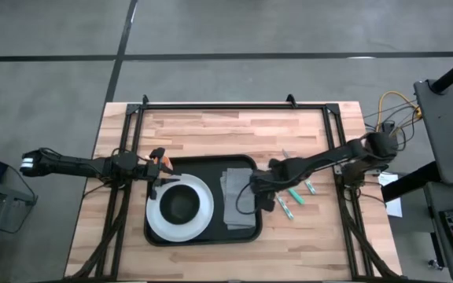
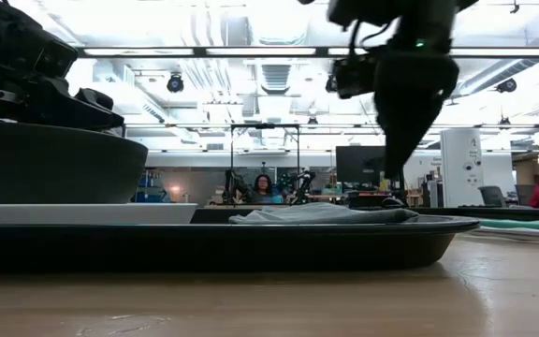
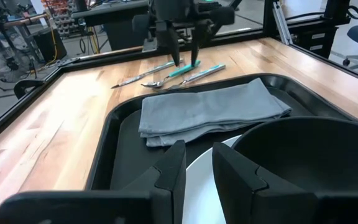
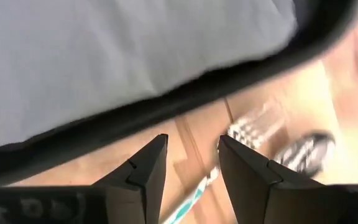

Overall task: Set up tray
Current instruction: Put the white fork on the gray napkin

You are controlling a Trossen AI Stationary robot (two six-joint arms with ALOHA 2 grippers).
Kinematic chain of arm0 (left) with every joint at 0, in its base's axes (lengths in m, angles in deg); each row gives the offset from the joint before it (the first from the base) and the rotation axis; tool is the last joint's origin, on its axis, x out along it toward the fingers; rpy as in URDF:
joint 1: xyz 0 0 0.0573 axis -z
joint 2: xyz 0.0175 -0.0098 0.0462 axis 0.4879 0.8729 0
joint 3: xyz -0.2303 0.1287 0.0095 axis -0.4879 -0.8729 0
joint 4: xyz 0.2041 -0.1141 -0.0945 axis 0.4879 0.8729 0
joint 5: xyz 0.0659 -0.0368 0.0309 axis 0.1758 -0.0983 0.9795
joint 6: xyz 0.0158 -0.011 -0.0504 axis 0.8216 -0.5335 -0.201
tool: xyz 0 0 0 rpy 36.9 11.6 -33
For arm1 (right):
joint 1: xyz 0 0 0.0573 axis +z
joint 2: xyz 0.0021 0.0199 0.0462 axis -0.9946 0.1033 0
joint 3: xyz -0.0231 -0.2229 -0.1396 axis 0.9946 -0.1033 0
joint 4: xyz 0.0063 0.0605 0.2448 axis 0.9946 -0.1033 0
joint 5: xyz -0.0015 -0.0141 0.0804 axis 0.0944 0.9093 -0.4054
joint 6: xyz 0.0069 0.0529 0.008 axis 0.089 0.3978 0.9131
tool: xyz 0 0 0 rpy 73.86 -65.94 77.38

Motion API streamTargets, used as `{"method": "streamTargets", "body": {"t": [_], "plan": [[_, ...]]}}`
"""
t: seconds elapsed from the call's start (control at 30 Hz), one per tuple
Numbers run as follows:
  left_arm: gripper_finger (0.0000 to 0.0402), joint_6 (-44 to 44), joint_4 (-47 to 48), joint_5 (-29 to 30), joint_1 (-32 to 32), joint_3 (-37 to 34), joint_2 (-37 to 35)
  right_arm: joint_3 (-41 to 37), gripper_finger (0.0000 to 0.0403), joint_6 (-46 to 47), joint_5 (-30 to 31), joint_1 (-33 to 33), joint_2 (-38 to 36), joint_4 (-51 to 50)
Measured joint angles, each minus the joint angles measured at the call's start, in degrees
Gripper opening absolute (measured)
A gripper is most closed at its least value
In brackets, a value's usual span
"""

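Observation:
The black tray [image 1: 211, 167] lies mid-table. On it rest a white plate [image 1: 157, 216] carrying a dark bowl [image 1: 181, 204], and a folded grey cloth [image 1: 238, 196]. Several teal-handled pieces of cutlery [image 1: 293, 192] lie on the wood just right of the tray. My left gripper [image 1: 162, 174] hovers open at the plate's far-left edge; in the left wrist view [image 3: 197, 165] the plate's rim [image 3: 199, 180] shows between its fingers. My right gripper [image 1: 264, 198] points down, open, beside the tray's right rim [image 4: 166, 106], its fingers [image 4: 148, 165] either side of a teal handle [image 4: 188, 202].
Black frame rails [image 1: 211, 106] border the table's far edge and both sides. Bare wood [image 1: 305, 244] lies near and right of the tray, and more to its left [image 1: 124, 228]. People sit in the room beyond [image 2: 265, 187]. Cables [image 1: 392, 106] hang past the far-right corner.

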Motion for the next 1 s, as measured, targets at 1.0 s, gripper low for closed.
{"method": "streamTargets", "body": {"t": [1.0], "plan": [[0.0062,0.0,0.01,-0.02,0.01,0.0,0.07,-5.72,0.0127,40.06,-4.66,3.69,-4.07,-5.19]]}}
